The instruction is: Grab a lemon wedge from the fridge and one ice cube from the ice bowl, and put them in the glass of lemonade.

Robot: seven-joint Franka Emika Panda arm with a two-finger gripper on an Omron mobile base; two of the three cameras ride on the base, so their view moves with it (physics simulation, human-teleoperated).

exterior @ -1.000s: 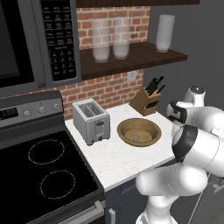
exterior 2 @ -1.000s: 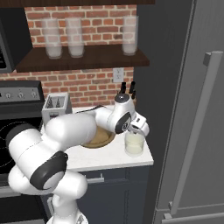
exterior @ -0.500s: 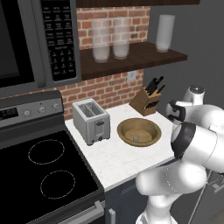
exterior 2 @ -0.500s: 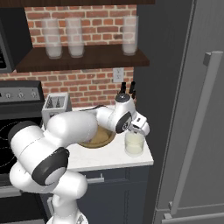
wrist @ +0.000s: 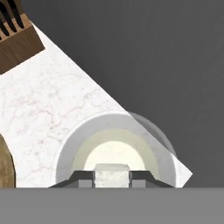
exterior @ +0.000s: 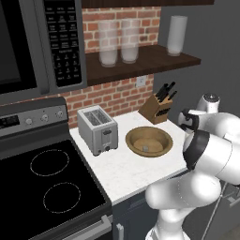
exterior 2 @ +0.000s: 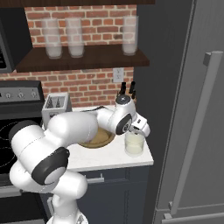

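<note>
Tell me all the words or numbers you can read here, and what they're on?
None can be read.
Microwave keypad: rows of tiny light marks, too blurred to read.
Stove control panel: a small display, unreadable.
Toaster, knife block, shelf glasses: no writing.

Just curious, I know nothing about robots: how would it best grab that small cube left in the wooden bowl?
Probably from straight above, pinching two opposite flat faces of the ice cube. It lies low inside the ice bowl, whose raised rim blocks a sideways approach.
</note>
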